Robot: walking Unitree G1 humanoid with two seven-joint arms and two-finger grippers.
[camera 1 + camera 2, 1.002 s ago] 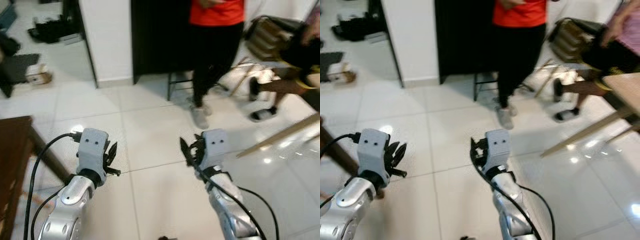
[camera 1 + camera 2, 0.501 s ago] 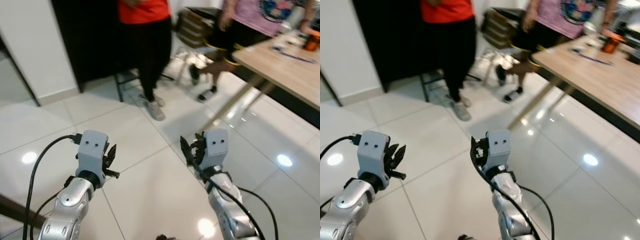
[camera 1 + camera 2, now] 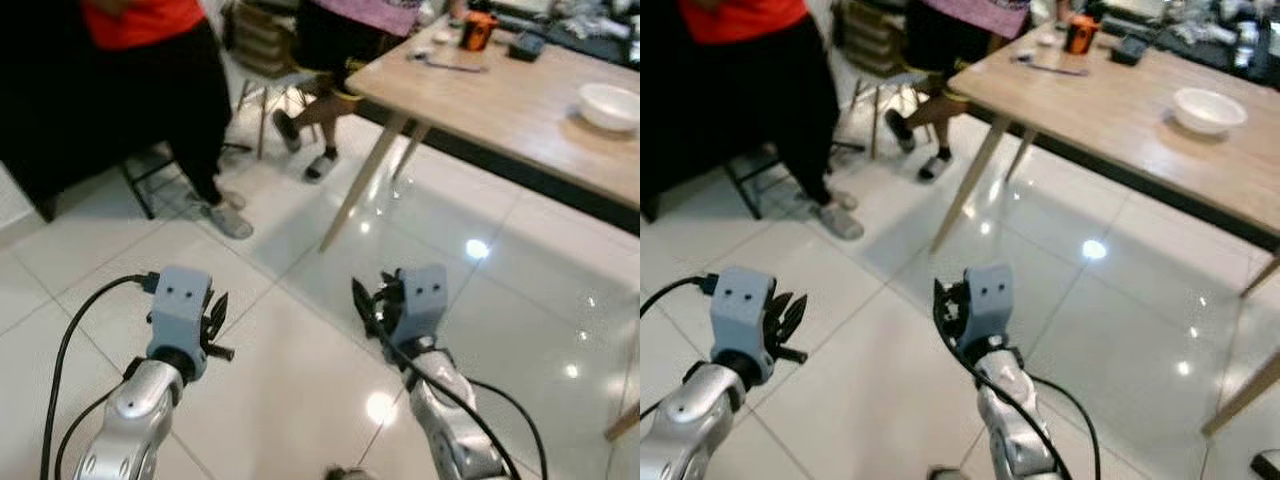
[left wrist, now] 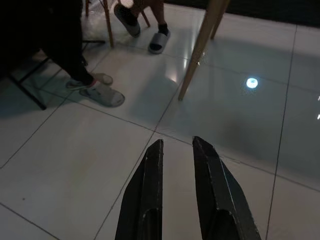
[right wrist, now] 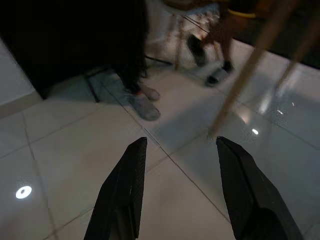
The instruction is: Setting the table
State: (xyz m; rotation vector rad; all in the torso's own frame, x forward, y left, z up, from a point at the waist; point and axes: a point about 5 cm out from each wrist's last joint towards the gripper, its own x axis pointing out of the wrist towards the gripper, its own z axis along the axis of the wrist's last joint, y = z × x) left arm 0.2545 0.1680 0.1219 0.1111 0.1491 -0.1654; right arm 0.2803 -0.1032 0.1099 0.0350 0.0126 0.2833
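Black fingers on my left pincer (image 4: 176, 150) sit close together with a narrow gap and nothing between them; I call it nearly closed and empty. My right pincer (image 5: 180, 150) is spread wide, also empty. Both hang in front of me over the white tiled floor (image 3: 300, 330), raised but idle, touching nothing.

Beyond them, ahead and to my right, stands the wooden tabletop (image 3: 1120, 110) on slanted pale legs. A white bowl (image 3: 1208, 108) rests on it near the far right side, alone on bare wood. At the far end I make out an orange cup (image 3: 1077, 34), a dark flat object (image 3: 1129, 48) just beside it, and a thin pen-like thing nearer the edge; more clutter lies along the back, too blurred to name.

One person in an orange top and black trousers (image 3: 170, 90) stands to my left; another person (image 3: 330, 40) sits on a chair at the table's end.

As I judge it, the job has barely started. I carry nothing, I am well apart from the tabletop, and apart from that one bowl no places look laid. What remains is nearly everything: close in, fetch items, put them down.
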